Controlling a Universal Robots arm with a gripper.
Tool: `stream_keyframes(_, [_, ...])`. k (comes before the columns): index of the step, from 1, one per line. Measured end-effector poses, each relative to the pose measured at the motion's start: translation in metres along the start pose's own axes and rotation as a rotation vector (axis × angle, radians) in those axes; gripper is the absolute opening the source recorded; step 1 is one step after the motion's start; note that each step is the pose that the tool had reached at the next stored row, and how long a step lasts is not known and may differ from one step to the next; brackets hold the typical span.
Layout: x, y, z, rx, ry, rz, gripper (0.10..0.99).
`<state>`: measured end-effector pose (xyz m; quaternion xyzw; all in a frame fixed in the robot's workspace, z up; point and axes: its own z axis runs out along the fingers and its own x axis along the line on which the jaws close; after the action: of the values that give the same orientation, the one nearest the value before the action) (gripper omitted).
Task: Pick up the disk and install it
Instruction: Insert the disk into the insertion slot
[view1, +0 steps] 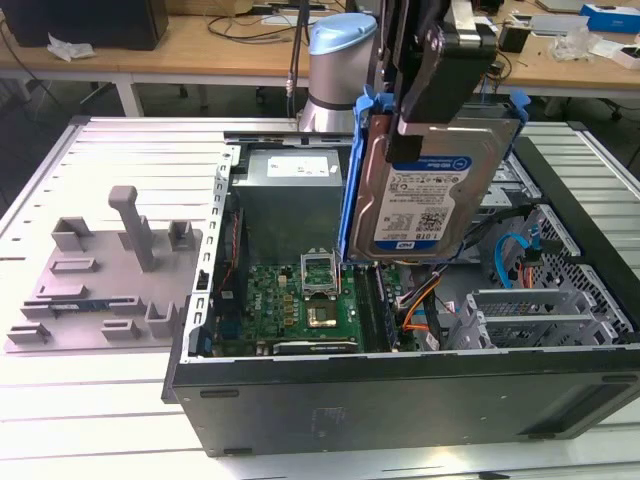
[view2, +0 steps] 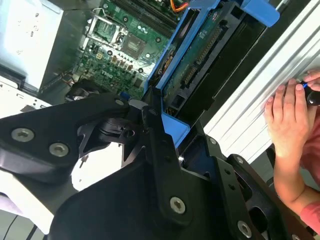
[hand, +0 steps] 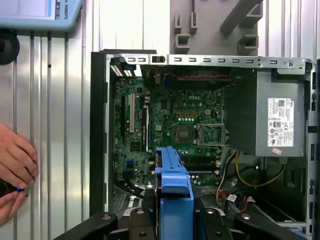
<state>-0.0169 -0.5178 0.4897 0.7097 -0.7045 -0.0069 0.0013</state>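
Above the open computer case, the black two-fingered gripper (view1: 432, 118) is pressed together on the upper end of the disk (view1: 428, 196), a flat silver hard drive with a blue-and-white label and a blue plastic carrier frame round its edges. In the exterior view the drive hangs nearly upright from the fingers, label side toward that camera and leaning a little, over the middle of the case's interior.

In the second wrist view the gripper (view2: 150, 117) pinches the blue frame at its near end, and the disk (view2: 200, 50) runs away from it with its green circuit-board side showing. In the first wrist view the gripper (hand: 172, 222) holds the disk (hand: 174, 192) edge-on, a blue strip over the case's interior.

Below the drive lies the green motherboard (view1: 300, 300) with its square processor socket, on the floor of the black tower case (view1: 400, 400), which rests on its side with the side panel off. A grey boxy power supply (view1: 290, 195) sits at the far end of the case. Silver drive bays (view1: 545, 310) with orange and blue cables beside them fill the exterior view's right part.

The case stands on a ribbed aluminium table (view1: 130, 140). On the exterior view's left of the case lies a grey plastic fixture plate (view1: 110, 270) with upright posts and brackets. A person's hand (hand: 15, 165) rests on the ribbed table near the case wall, its fingers round a small dark thing.
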Motion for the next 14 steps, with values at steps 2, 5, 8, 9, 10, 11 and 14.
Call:
stream_keyframes(2, [0.0022, -0.0071, 0.0002, 0.0, 0.0, 0.0, 0.365])
stream_keyframes(5, [0.0039, -0.0148, 0.0005, 0.0, 0.0, 0.0, 0.365])
stream_keyframes(8, [0.0057, -0.0204, 0.001, 0.0, 0.0, 0.0, 0.365])
stream_keyframes(9, [0.0074, -0.0229, 0.0014, 0.001, 0.0, 0.0, 0.365])
stream_keyframes(10, [0.0095, -0.0253, 0.0021, 0.003, 0.0001, 0.0, 0.365])
stream_keyframes(11, [0.0111, -0.0268, 0.0026, 0.004, 0.0, 0.0, 0.365])
stream_keyframes(14, [0.014, -0.0306, 0.0033, 0.007, 0.0001, 0.0, 0.365])
